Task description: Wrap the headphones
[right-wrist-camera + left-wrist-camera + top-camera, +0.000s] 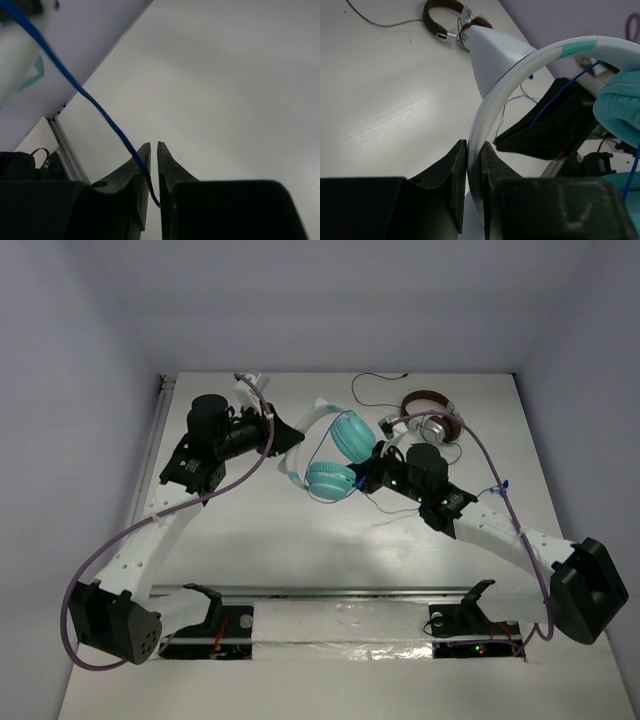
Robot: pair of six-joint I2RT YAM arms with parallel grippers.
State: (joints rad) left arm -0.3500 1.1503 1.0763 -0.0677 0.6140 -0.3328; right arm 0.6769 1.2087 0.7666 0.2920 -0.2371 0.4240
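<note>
Closest to my left wrist lens, the left jaws were clenched on the white headband of the headphones (545,56), with one pointed ear standing just above the grip. On my right wrist view, the right jaws were pinched almost together on the thin blue cable (85,95), which stretched toward the upper left of the frame. From overhead, I saw the teal cups near the centre of the pale surface (300,560), the left jaws at the headband and the right jaws just right of the cups. Farther back, upper right of centre, brown-and-silver headphones (432,420) lay on the surface, apart from the teal pair.
</note>
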